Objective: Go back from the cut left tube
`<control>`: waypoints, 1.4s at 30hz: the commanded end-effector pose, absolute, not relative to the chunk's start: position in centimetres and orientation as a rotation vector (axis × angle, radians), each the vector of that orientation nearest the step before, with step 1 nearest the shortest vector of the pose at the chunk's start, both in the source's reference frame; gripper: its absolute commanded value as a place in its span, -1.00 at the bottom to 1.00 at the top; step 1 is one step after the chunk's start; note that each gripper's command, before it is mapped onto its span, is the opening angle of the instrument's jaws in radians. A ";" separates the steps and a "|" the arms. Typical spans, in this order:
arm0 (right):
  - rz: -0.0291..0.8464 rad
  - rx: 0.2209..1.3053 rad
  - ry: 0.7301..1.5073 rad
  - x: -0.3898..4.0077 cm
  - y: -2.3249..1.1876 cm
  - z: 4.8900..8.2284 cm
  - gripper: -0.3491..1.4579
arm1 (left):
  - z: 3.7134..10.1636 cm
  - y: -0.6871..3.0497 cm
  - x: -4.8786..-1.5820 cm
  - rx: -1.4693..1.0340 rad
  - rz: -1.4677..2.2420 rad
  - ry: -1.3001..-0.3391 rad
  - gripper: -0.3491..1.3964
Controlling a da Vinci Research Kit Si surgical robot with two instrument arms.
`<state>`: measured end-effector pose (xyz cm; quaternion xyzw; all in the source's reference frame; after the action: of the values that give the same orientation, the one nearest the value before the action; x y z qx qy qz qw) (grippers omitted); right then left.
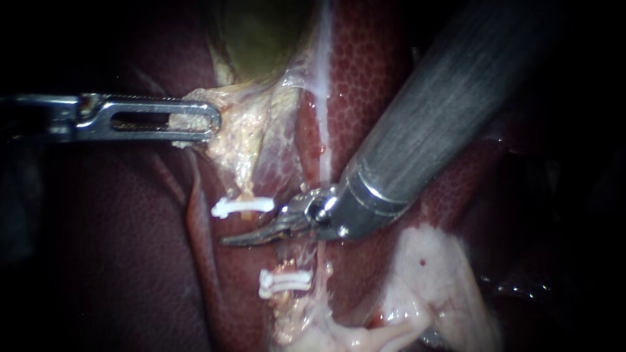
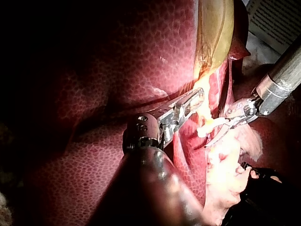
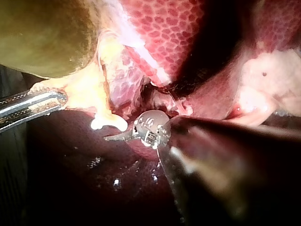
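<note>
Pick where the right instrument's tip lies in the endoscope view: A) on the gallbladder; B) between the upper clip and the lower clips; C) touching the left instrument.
B: the right instrument's tip lies in the gap between the upper clip and the lower clips.

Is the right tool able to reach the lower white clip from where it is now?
Probably yes: the right instrument sits just above the lower clip in the endoscope view, and nothing lies between them.
</note>
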<state>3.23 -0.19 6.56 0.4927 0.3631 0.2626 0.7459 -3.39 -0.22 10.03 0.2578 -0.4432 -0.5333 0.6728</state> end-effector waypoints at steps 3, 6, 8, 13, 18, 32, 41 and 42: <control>0.575 1.077 0.794 3.25 -0.19 6.58 -1.00 | 10.03 -0.22 -3.39 0.580 -1.200 -0.998 -1.00; 0.574 1.076 0.801 3.27 -0.24 6.61 -0.81 | 10.03 -0.22 -3.39 0.581 -1.200 -0.998 -1.00; 0.575 1.078 0.809 3.29 -0.26 6.63 -0.52 | 10.03 -0.22 -3.39 0.581 -1.200 -0.998 -1.00; 0.575 1.076 0.812 3.33 -0.29 6.65 0.21 | 10.03 -0.22 -3.39 0.581 -1.200 -0.998 -1.00; 0.566 1.072 0.823 3.33 -0.30 6.66 0.49 | 10.03 -0.22 -3.39 0.580 -1.200 -0.998 -1.00; 0.410 0.848 0.975 3.14 -0.44 6.46 0.93 | 10.03 -0.23 -3.37 0.581 -1.200 -0.998 -1.00; 0.307 0.695 1.019 2.73 -0.33 6.36 0.97 | 10.03 -0.23 -3.38 0.581 -1.199 -0.998 -1.00; 0.304 0.688 1.020 2.68 -0.30 6.35 0.97 | 10.03 -0.23 -3.37 0.581 -1.199 -0.998 -1.00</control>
<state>2.62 -0.27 6.33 0.3183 0.4770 0.1414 0.8069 -3.37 -0.23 10.03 0.2580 -0.4435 -0.5327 0.6730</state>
